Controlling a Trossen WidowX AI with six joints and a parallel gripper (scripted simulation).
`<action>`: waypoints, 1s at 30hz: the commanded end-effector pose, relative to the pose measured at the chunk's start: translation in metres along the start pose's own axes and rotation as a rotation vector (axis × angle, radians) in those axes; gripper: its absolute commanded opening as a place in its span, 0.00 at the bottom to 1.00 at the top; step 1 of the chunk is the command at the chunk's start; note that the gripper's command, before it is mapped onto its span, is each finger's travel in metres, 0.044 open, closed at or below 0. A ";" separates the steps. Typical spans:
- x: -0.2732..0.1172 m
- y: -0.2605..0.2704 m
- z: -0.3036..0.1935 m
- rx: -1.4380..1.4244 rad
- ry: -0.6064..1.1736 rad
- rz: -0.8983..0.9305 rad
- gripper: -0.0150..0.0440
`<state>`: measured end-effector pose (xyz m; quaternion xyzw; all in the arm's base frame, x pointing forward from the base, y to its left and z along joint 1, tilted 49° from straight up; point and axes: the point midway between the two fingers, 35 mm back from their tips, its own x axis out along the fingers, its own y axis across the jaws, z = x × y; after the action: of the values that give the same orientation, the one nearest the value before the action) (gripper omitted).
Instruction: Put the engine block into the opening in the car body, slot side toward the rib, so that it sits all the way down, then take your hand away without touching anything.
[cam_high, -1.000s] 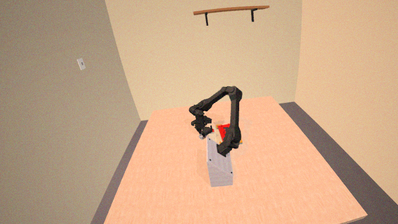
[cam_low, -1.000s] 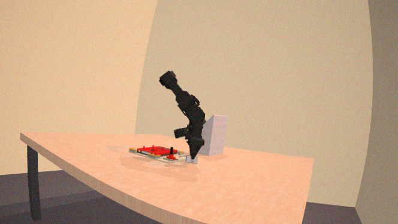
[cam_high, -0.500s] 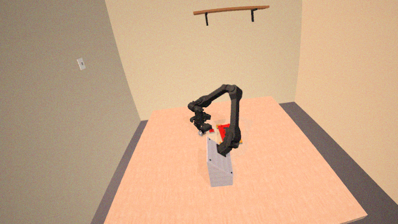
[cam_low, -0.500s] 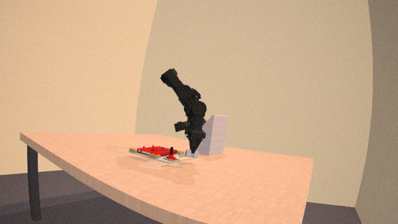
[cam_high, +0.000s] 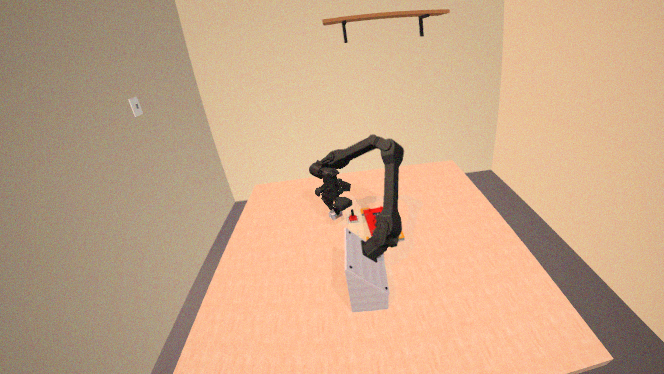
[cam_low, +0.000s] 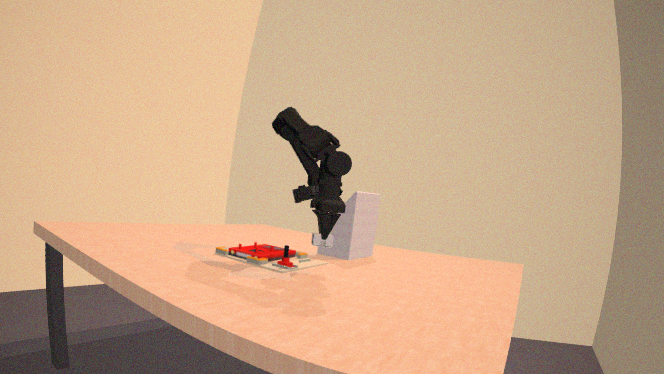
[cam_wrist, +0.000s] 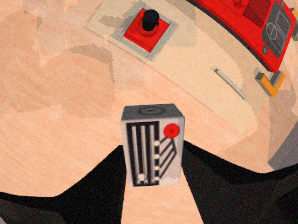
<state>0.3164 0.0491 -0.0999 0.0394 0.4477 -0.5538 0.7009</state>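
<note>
The engine block (cam_high: 332, 216) (cam_low: 328, 243) (cam_wrist: 142, 160) is a small light-grey box with black stripes and a red disc on one face and a darker grey end with a ring mark. My gripper (cam_high: 336, 212) (cam_low: 325, 238) (cam_wrist: 152, 148) is shut on it, one black finger at each side. In the exterior view the block hangs a little above the table, beside the mat. The red car body (cam_high: 371, 218) (cam_low: 267, 253) (cam_wrist: 238, 24) lies flat nearby, at the upper right of the wrist view. The arm partly hides it in the top view. I cannot make out its opening and rib clearly.
A small red part (cam_high: 353, 218) (cam_low: 286, 262) (cam_wrist: 140, 37) with an upright black knob stands between block and car body on the cream mat (cam_wrist: 192, 65). An orange corner bracket (cam_wrist: 272, 87) and a thin grey bar (cam_wrist: 230, 83) are near the body. A pale slanted block (cam_high: 369, 295) (cam_low: 365, 225) stands by the arm.
</note>
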 end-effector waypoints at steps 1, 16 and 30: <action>-0.015 0.000 0.000 0.010 0.006 0.001 0.25; -0.054 -0.007 -0.001 0.018 0.004 -0.021 0.25; -0.041 -0.012 0.033 -0.183 0.019 -0.006 0.25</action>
<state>0.3233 0.0653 -0.0516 -0.0022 0.4908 -0.5268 0.6940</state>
